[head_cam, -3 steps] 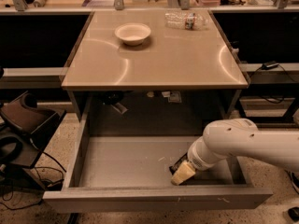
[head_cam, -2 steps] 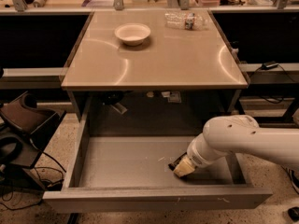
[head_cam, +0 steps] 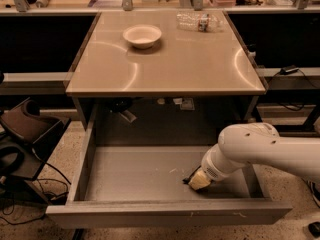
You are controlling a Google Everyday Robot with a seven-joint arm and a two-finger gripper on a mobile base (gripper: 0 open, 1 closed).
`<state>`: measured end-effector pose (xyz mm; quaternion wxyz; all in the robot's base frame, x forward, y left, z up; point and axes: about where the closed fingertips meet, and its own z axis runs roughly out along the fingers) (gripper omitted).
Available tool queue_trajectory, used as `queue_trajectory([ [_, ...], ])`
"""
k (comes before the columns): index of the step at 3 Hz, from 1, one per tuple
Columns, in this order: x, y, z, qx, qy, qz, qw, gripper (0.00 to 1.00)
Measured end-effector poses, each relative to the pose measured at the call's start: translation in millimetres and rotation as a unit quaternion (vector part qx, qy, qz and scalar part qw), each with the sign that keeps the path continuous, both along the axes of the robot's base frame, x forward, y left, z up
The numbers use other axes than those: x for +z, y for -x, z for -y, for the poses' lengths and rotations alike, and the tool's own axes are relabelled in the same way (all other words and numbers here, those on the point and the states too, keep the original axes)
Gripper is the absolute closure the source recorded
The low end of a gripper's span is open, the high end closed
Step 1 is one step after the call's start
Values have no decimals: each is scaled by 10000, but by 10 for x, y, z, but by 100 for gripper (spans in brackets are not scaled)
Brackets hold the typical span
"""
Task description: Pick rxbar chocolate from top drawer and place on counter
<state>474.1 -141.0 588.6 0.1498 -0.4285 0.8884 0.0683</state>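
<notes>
Pincer (head_cam: 199, 180) low on floor of top drawer (head_cam: 135, 176), at end of white arm (head_cam: 270, 149) reaching in over right wall. Open or shut: cannot tell. Anything held: cannot tell. Dark sliver touching pincer's left side, probably the rxbar chocolate (head_cam: 190, 176), mostly hidden.

Risks, as judgement:
- could hold flat bar by only a corner, then drop it on the lift
- could clip drawer front wall just ahead of pincer, or right wall near its right
- could knock counter (head_cam: 170, 66) edge, above and behind pincer, if swung back too early

On counter, well behind pincer: pale bowl (head_cam: 142, 35) off to left, clear plastic bottle (head_cam: 197, 21) at far back. Neither in the way of a drop near the front edge.
</notes>
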Motion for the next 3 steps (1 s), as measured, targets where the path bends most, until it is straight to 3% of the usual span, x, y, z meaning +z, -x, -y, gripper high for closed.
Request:
queue_trajectory([
  [1, 312, 72, 19, -100, 101, 319, 9994, 100],
  [2, 1008, 242, 44, -370, 272, 770, 9960, 100],
  [3, 2314, 268, 37, -605, 411, 1506, 9859, 100],
])
